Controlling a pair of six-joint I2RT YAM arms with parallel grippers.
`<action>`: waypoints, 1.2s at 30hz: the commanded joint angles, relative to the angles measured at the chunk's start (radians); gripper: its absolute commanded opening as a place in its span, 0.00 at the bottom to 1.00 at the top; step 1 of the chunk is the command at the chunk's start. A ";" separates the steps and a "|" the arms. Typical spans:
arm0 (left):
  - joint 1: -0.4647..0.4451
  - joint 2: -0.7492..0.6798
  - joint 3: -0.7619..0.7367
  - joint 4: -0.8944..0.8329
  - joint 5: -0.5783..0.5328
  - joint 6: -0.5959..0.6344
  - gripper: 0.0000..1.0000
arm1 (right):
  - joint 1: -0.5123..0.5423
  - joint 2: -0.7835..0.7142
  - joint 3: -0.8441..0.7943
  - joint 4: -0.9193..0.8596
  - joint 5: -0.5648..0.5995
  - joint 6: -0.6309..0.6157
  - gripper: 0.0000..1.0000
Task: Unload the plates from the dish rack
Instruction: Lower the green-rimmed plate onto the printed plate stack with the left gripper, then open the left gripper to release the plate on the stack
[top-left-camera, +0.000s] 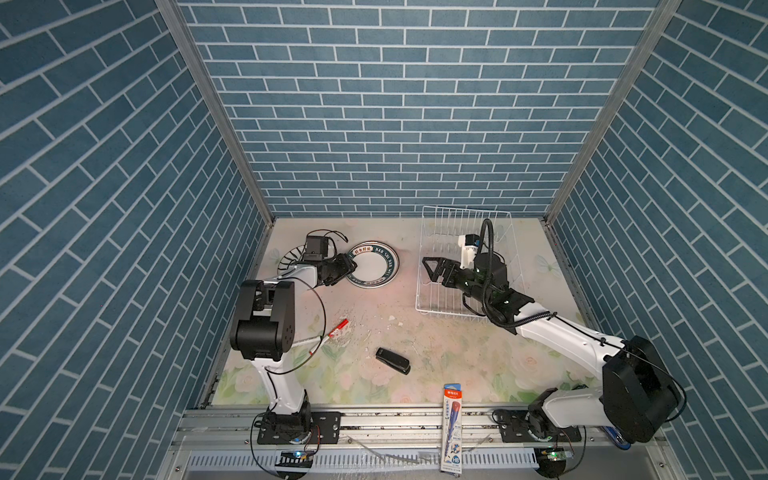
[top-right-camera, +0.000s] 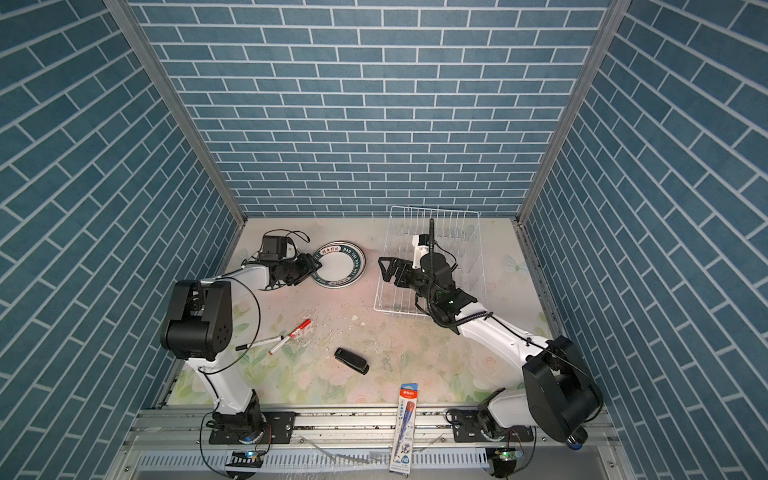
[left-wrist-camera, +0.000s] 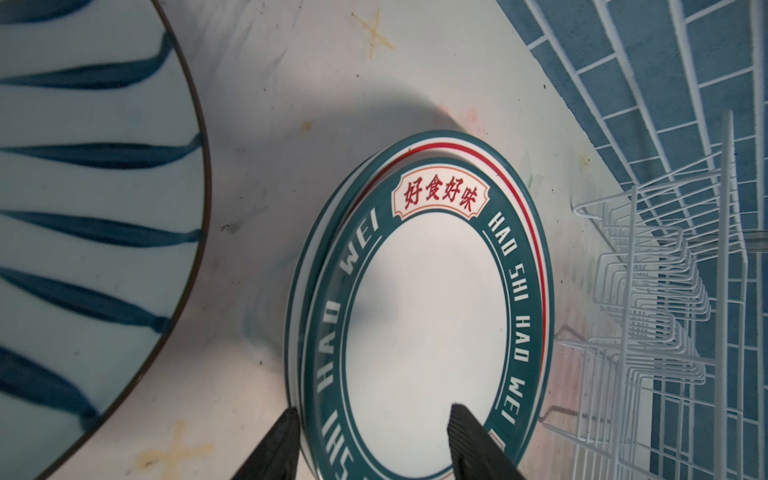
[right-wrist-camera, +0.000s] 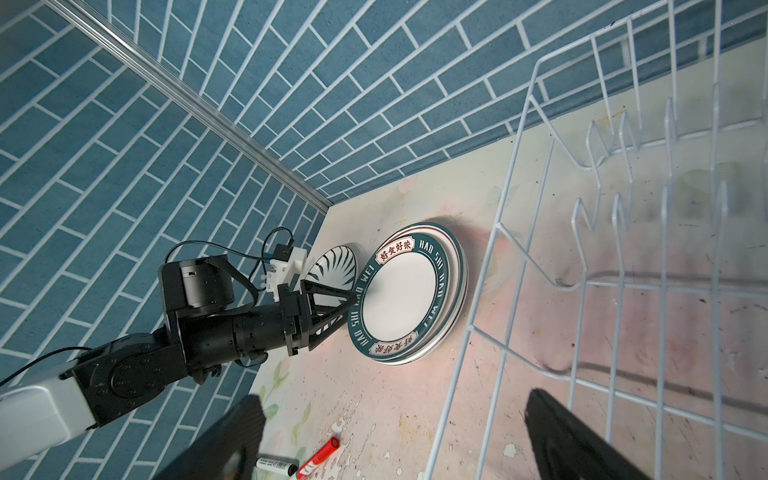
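Note:
A stack of plates (top-left-camera: 374, 268) with dark-green lettered rims lies flat at the back left of the table, seen close in the left wrist view (left-wrist-camera: 432, 311). My left gripper (left-wrist-camera: 374, 409) is open at the stack's near-left edge. One finger stands outside the rim and the other over the white centre. A striped plate (top-left-camera: 289, 257) lies further left, partly hidden under the left arm. The white wire dish rack (top-left-camera: 449, 314) stands at the back right, and no plate shows in it. My right gripper (right-wrist-camera: 392, 397) hangs wide open over the rack's left wall (right-wrist-camera: 496, 226), holding nothing.
A red marker (top-left-camera: 338, 328) and a black-and-white marker (top-right-camera: 262, 343) lie left of centre. A black stapler (top-left-camera: 392, 360) sits mid-front. A pencil pack (top-left-camera: 452, 428) rests across the front rail. Blue brick walls close off the left, back and right.

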 joint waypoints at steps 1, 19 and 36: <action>-0.009 -0.045 0.020 -0.020 -0.024 0.014 0.59 | -0.001 0.007 0.032 0.007 0.008 -0.015 0.99; -0.042 -0.008 0.097 -0.091 -0.003 0.051 0.59 | 0.001 0.024 0.045 0.004 0.003 -0.017 0.99; -0.195 0.176 0.257 -0.091 0.059 0.020 0.60 | -0.001 0.032 0.041 0.003 0.003 -0.022 0.99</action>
